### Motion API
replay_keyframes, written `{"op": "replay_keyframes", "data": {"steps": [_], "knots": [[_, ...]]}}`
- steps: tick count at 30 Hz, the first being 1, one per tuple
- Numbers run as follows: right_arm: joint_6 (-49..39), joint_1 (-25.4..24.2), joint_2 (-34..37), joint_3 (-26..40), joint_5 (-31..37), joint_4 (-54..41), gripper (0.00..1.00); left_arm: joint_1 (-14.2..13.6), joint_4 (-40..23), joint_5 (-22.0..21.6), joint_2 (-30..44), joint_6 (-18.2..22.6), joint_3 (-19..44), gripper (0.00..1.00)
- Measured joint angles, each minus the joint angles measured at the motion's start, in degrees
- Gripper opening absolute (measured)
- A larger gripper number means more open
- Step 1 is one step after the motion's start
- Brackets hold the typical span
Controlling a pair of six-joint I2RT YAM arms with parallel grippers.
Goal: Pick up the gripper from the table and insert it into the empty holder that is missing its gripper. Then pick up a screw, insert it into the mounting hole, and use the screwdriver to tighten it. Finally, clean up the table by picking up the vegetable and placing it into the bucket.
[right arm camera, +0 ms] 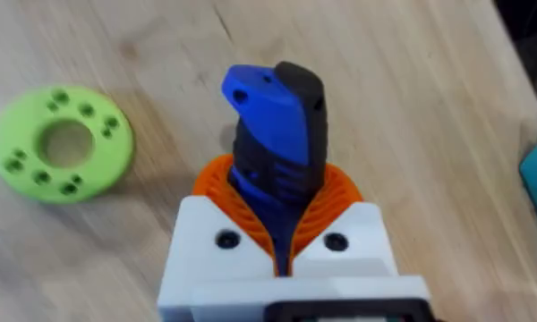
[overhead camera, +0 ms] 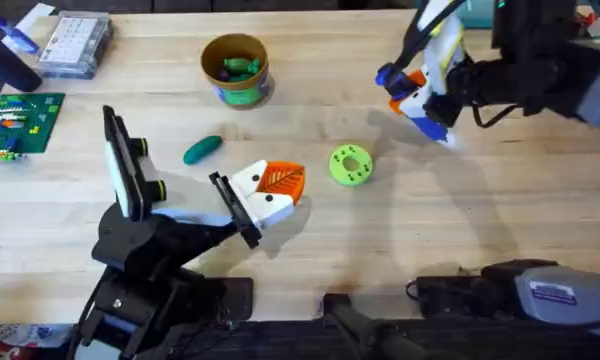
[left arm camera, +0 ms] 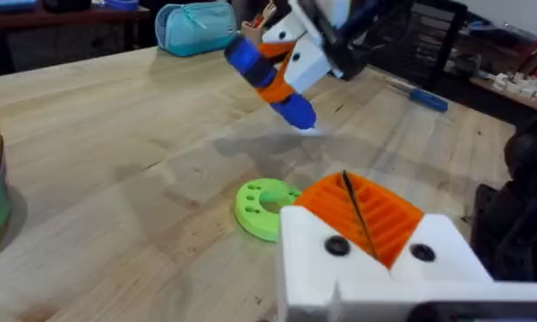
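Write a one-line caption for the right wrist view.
Right gripper shut on blue-and-black screwdriver, above the wooden table beside a green disc.

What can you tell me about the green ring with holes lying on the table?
The bright green plastic ring lies flat on the wooden table, untouched. It has a large central hole and several small holes around its face. It sits between the two claws: the left claw is beside it, and the right claw hangs above, holding a blue and black screwdriver.

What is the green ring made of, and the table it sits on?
The green ring looks like matte plastic, possibly 3D-printed: flat bright colour, no shine, neat round holes. The table looks like pale wood with a smooth finish: long grain lines and plank seams run across it.
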Motion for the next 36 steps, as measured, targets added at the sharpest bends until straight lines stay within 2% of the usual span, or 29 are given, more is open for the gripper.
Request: {"op": "replay_keyframes", "data": {"steps": [6,17,18,20,21,25,26,33,36], "knots": [[-7.0,0.0,5.9,0.0,3.9,0.1,0.044,0.0,0.0,0.0,0.0,0.0,0.0,0.013],[-10.9,0.6,11.1,0.0,5.7,0.3,0.069,0.0,0.0,0.0,0.0,0.0,0.0,0.013],[-10.9,0.8,11.1,0.0,5.8,0.0,0.096,0.0,0.0,0.0,0.0,0.0,0.0,0.013],[-10.8,1.1,11.1,0.0,5.8,-0.8,0.231,0.0,0.0,0.0,0.0,0.0,0.0,0.013],[-10.6,1.2,11.1,0.0,5.8,-1.2,0.334,0.0,0.0,0.0,0.0,0.0,0.0,0.013],[-9.5,1.7,11.2,0.0,5.7,-1.5,0.905,0.0,0.0,0.0,0.0,0.0,0.0,0.013],[-9.1,1.7,11.2,0.0,5.7,-1.5,0.971,0.0,0.0,0.0,0.0,0.0,0.0,0.013],[-1.3,1.8,11.0,0.0,5.7,-1.7,0.994,0.0,0.0,0.0,0.0,0.0,0.0,0.013],[2.5,1.8,8.7,0.4,5.7,-3.5,0.995,0.0,0.0,0.0,0.0,0.0,0.0,0.013]]}}
